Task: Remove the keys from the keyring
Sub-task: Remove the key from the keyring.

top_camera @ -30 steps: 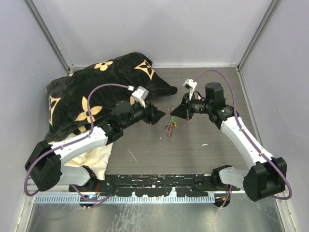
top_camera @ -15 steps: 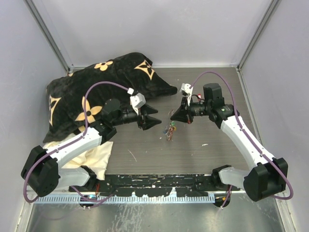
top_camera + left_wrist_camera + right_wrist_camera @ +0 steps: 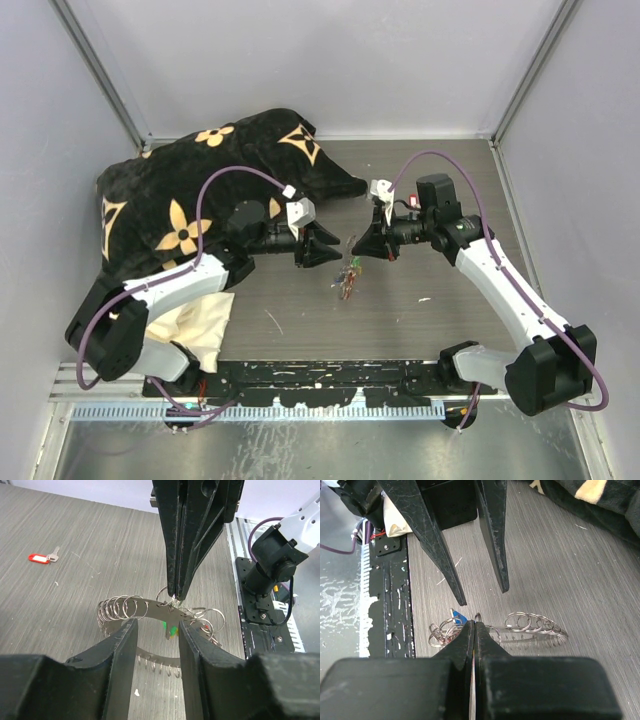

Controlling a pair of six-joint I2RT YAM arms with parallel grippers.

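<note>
One red-tagged silver key [image 3: 42, 557] lies free on your grey wood-grain table [image 3: 100, 540], but the other coloured-head keys [image 3: 172, 630] hang on the silvery coiled-wire keyring [image 3: 145, 607], pinched aloft by your closed right gripper [image 3: 473, 625], with the left gripper [image 3: 157, 630] open just beside it.

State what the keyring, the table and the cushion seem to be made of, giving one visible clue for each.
The keyring looks like bright metal, probably steel: it is silvery and shiny, with thin wire loops.
The table looks like a grey wood-look board, perhaps laminate: it has a fine straight grain and a matt finish.
The cushion looks like soft black fabric, possibly plush, with tan flowers: it sags and creases.
</note>
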